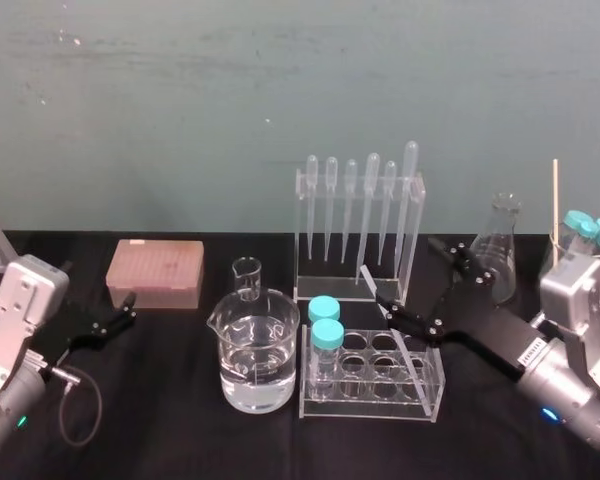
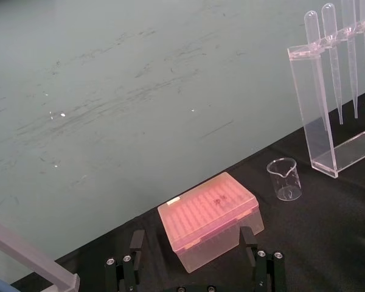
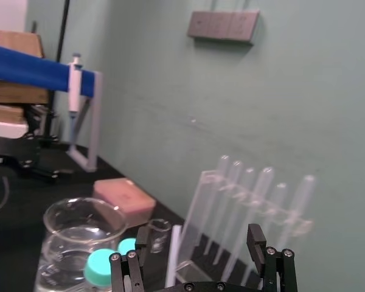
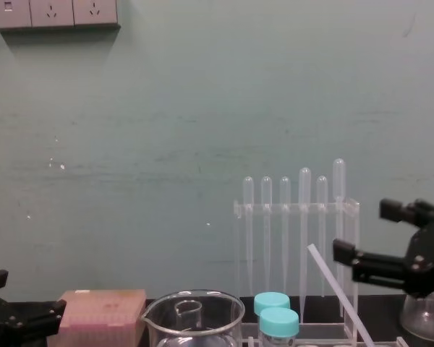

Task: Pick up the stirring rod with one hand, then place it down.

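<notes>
The stirring rod is a thin translucent white stick leaning at a slant, with its lower end in the clear tube rack. From the chest it rises in front of the pipettes. My right gripper is open just to the right of the rod's upper part. In the right wrist view the rod appears between the spread fingers, nearer one of them and touched by neither. My left gripper rests open at the table's left, facing a pink tip box.
A pipette rack stands behind the tube rack. A large beaker of water and a small beaker sit left of it. Two blue-capped tubes occupy the tube rack's left end. A conical flask stands at the back right.
</notes>
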Controlling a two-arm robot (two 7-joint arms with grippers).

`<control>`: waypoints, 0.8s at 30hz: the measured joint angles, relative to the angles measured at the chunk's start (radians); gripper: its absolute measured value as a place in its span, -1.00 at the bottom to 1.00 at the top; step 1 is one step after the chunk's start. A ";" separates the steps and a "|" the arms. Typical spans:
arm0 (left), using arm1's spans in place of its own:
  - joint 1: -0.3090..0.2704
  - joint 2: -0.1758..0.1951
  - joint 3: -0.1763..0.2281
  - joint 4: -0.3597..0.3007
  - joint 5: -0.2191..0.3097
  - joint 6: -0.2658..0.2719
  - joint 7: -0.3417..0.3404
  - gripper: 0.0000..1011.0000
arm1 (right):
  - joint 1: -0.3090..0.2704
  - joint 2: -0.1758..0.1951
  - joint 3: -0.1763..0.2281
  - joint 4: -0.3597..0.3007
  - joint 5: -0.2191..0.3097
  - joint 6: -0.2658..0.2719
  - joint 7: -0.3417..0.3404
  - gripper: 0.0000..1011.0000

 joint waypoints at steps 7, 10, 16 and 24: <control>0.000 0.000 0.000 0.000 0.000 0.000 0.000 0.98 | 0.067 -0.055 -0.014 0.103 0.078 0.077 0.112 1.00; 0.000 0.000 0.000 0.000 0.000 0.000 0.000 0.98 | 0.090 -0.071 -0.013 0.142 0.114 0.105 0.157 1.00; 0.000 0.000 0.000 0.000 0.000 0.000 0.000 0.98 | 0.138 -0.110 -0.001 0.227 0.203 0.186 0.264 1.00; 0.000 0.000 0.000 0.000 0.000 0.000 0.000 0.98 | 0.162 -0.135 0.012 0.274 0.246 0.263 0.310 1.00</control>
